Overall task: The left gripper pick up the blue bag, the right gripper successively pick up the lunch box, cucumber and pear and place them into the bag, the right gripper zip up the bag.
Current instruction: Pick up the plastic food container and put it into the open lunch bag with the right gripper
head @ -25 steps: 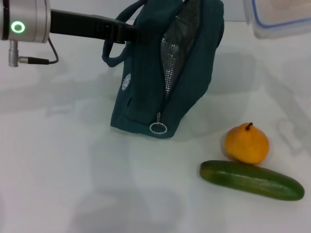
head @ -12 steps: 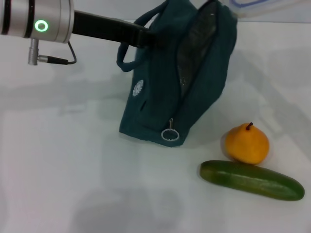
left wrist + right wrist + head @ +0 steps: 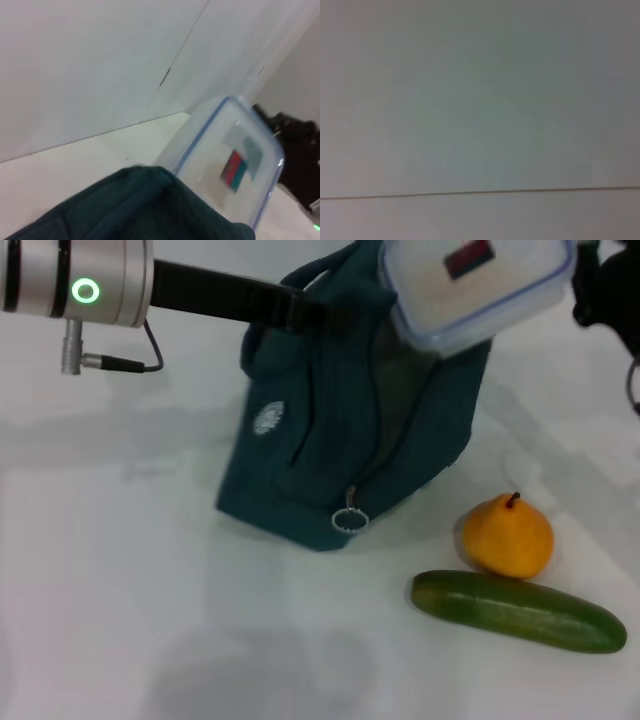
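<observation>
The lunch box [image 3: 478, 285] covers the mouth of the blue bag [image 3: 340, 440], and the top edge cuts its far side. My right gripper [image 3: 600, 290] is mostly beyond the edge; I cannot tell its fingers. My left gripper [image 3: 300, 312] fingertips are lost against the bag's dark fabric.

— Surface? 
— White table [image 3: 110, 620], matte finish. 
— Items resting on it? 
— The blue bag [image 3: 330, 450], base on the table, leaning. The pear [image 3: 507, 536], stem up. The cucumber [image 3: 517, 611], lying flat just beside the pear, on its near side, possibly touching.
</observation>
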Available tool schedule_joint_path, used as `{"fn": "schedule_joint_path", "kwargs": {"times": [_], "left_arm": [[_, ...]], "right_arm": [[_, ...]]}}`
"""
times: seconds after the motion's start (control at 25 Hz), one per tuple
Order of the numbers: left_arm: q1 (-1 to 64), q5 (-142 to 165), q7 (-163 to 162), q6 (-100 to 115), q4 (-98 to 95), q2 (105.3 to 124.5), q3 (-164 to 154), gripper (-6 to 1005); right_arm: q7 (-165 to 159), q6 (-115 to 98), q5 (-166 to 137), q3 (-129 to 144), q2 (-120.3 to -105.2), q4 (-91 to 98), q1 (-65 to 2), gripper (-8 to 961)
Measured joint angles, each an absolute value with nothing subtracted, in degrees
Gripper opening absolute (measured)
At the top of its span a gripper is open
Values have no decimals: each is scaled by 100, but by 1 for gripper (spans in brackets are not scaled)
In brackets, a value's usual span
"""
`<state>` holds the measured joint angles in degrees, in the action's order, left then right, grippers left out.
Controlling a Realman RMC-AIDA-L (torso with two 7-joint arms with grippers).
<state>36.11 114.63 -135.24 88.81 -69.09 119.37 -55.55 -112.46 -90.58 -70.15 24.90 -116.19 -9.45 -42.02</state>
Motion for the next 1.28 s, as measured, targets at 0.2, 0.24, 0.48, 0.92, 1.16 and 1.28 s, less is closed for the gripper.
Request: {"fn": "schedule_joint_path", "kwargs": {"times": [0.2,0.24,0.48,0.92,1.16,1.28], "left_arm": [[3556,11438,-13526,8884,-6891,11939,-5555,83],[3555,11436,-13526,8885,-6888,11941,-5555,83],[3559,11424,-13527,8886,-6867,11951,-5562,83],[3575,11069,-13533,8885,-6772,11949,-5823,84],[3596,10969,-13535,8885,-6717,11949,-6058,85],[3600,10925,-13535,8885,-6715,11945,-6059,85]], "right_arm": [[-11105,-8600,-7215,2508,-11619,-1018,-4116,109],[-11103,-8538,-7291,2505,-11619,-1027,-4110,109],[-11098,-8426,-7815,2441,-11620,-1300,-4237,110],[-10710,-8165,-8136,2461,-11619,-1358,-4234,111],[-10482,-8027,-8345,2453,-11619,-1416,-4482,111],[-10454,-7980,-8420,2433,-11619,-1425,-4548,111]]}}
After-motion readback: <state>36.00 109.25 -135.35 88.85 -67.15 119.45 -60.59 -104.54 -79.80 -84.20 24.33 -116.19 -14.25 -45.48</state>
